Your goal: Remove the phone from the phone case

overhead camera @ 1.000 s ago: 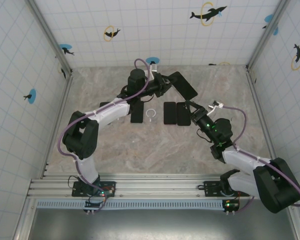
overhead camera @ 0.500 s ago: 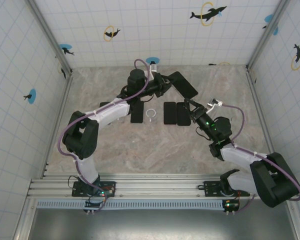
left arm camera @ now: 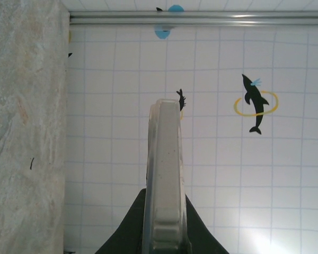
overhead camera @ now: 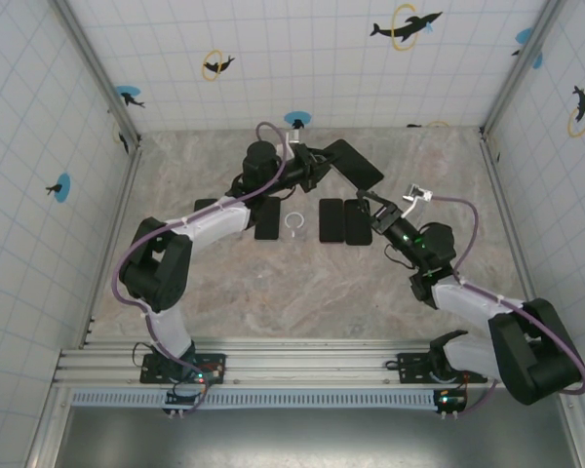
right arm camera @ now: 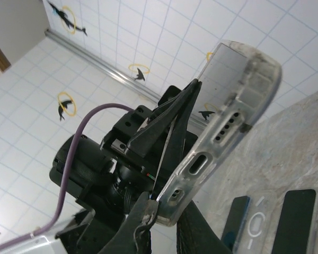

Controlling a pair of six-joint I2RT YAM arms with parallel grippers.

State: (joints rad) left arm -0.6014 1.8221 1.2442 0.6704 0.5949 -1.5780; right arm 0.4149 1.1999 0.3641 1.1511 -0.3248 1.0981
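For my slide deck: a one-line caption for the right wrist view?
The left gripper grips the cased phone aloft, right gripper at its lower corner.

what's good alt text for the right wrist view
The left gripper holds a clear-cased phone up, port end toward the camera. The right gripper straddles its lower corner; dark phones or cases lie on the table.

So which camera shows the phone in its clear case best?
The right wrist view: the cased phone is close, its see-through case and bottom ports plain. The left wrist view shows it edge-on; the top view, a small dark slab.
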